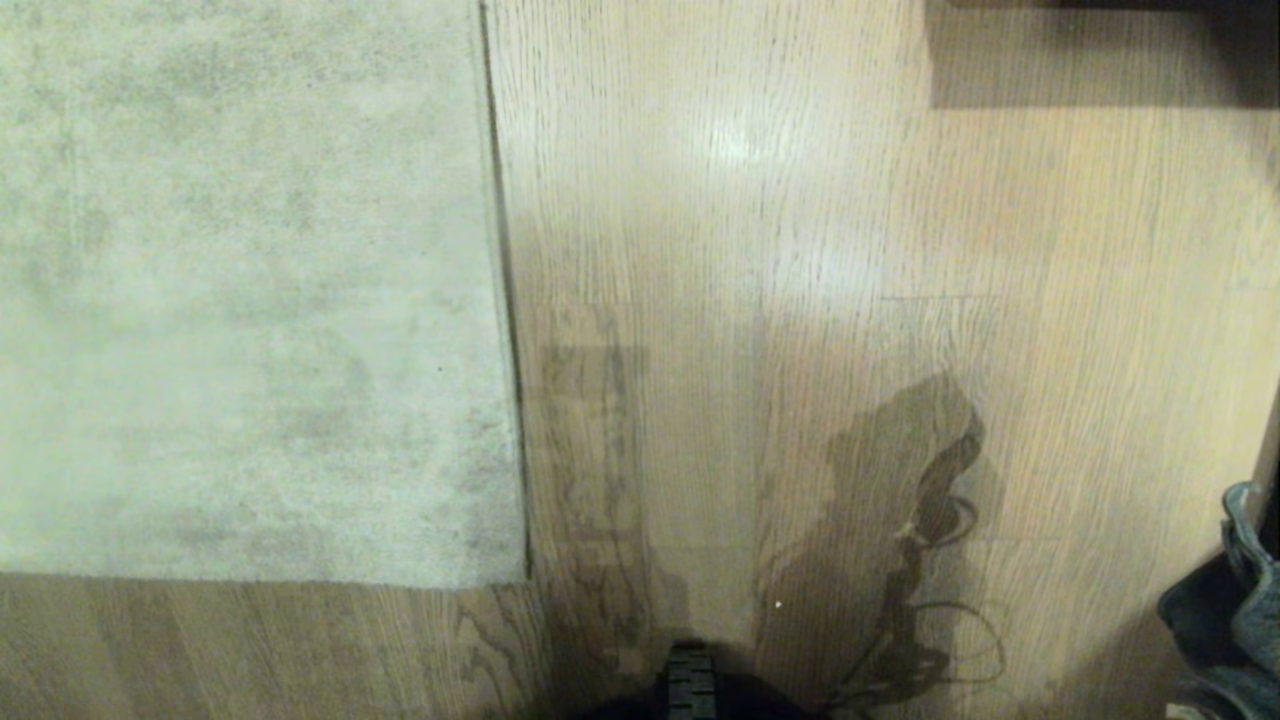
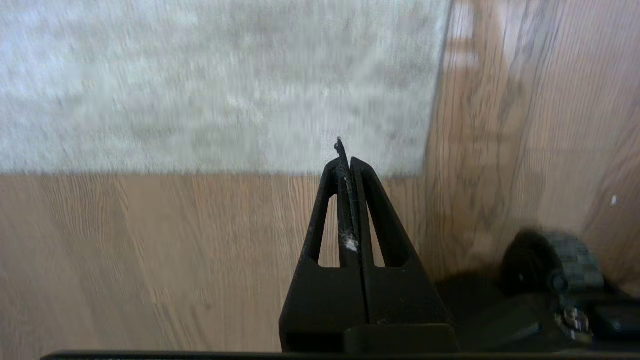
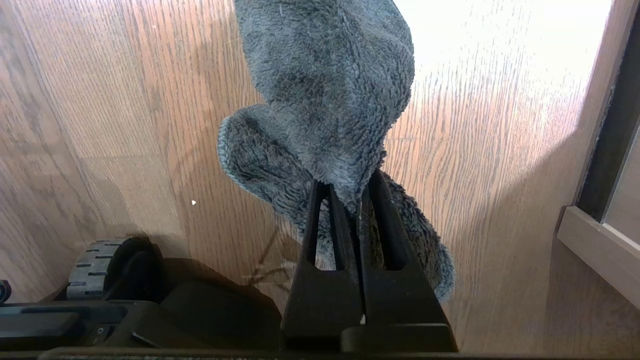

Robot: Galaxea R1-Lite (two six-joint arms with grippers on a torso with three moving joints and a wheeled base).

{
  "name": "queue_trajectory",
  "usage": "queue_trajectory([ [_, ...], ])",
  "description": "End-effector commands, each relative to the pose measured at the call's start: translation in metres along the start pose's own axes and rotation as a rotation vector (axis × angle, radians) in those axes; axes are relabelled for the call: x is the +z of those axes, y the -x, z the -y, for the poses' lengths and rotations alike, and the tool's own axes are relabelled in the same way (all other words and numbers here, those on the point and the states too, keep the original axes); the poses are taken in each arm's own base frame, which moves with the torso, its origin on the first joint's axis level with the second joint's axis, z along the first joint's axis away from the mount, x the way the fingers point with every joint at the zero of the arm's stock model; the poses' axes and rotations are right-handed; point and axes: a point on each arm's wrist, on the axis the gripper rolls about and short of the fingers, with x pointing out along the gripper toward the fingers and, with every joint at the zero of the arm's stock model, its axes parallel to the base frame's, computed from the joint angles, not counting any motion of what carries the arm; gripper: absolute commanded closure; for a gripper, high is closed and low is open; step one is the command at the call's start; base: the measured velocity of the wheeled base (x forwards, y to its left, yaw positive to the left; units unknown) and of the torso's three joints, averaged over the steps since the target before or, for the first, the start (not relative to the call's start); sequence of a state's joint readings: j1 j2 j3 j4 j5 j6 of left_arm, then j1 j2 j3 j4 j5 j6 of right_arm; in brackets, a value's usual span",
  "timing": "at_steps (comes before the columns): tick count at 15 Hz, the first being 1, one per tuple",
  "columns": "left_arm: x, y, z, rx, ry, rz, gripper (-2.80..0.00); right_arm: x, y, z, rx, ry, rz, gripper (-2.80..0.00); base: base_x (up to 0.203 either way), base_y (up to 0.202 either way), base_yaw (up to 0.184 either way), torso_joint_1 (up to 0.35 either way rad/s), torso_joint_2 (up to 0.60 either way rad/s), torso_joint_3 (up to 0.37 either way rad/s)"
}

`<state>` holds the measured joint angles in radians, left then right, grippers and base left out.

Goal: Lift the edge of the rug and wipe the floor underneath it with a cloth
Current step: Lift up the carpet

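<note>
Presently, the rug lies flat on the floor, covering the far left part of the head view, with its straight rug edge running from the far side toward the robot and ending in a square corner near the floor's near edge. No part of the border is raised; it sits flush on the planks on both visible sides. The wood planks show a bright sheen toward the far side and the robot's own shadow closer in. A ribbed wheel of the base shows at the near edge of the floor, in the middle. The left gripper hangs above the floor just short of the rug's near border, close to the corner; its two black fingers are pressed together with nothing between them (a few pale fibres cling to the inner faces). The right gripper is over bare floor, well apart from the rug, its fingers pinched tight on the cloth, a dark grey-teal fuzzy rag that bunches out ahead of the fingertips and droops on either side of them. In the head view the cloth shows only at the right edge, low down. A pale frame or skirting borders the floor beyond the right gripper.
</note>
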<state>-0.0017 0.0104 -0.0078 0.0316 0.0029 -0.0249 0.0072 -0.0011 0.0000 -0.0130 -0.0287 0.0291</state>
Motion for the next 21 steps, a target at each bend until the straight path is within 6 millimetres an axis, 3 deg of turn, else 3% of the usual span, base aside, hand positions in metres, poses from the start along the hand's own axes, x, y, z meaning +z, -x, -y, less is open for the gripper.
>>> queue_trajectory([
  [1, 0.003, -0.007, 0.000, 0.003, -0.001, -0.106, 0.00, 0.000, 0.000, 0.000, 0.000, 0.000, 0.000, 0.00, 0.000, 0.000, 0.000, 0.000, 0.00, 0.000],
  [5, 0.023, -0.033, 0.001, -0.034, -0.002, -0.375, 0.00, 0.000, 0.000, 0.000, 0.000, 0.000, 0.000, 0.00, 0.000, 0.000, 0.000, 0.000, 0.00, 0.000],
  [9, 0.040, -0.084, 0.010, -0.186, -0.004, -0.682, 0.00, 0.000, 0.000, 0.000, 0.000, 0.000, -0.001, 0.00, 0.000, 0.000, 0.000, 0.000, 0.00, 0.000],
  [11, 0.042, -0.117, 0.024, -0.300, -0.017, -0.804, 0.00, 0.000, 0.000, 0.000, 0.000, 0.000, -0.002, 0.00, 0.000, 0.000, 0.000, 0.000, 0.00, 0.000],
  [14, 0.038, -0.171, 0.059, -0.428, -0.025, -0.821, 0.00, 0.000, 0.000, 0.000, 0.000, 0.000, -0.002, 0.00, 0.000, 0.000, 0.000, 0.000, 0.00, 0.000],
  [15, 0.036, -0.187, 0.071, -0.454, -0.024, -0.802, -2.80, 0.000, 0.000, 0.000, 0.000, 0.000, -0.002, 0.00, 0.000, 0.000, 0.000, 0.000, 0.00, 0.000],
  [19, 0.036, -0.249, 0.118, -0.455, -0.038, -0.654, -2.80, 0.000, 0.000, 0.000, 0.000, 0.000, -0.001, 0.00, 0.000, 0.000, 0.000, 0.000, 0.00, 0.000],
  [21, 0.042, -0.269, 0.136, -0.402, -0.060, -0.595, -2.80, 0.000, 0.000, 0.000, 0.000, 0.000, 0.000, 0.00, 0.000, 0.000, 0.000, 0.000, 0.00, 0.000],
])
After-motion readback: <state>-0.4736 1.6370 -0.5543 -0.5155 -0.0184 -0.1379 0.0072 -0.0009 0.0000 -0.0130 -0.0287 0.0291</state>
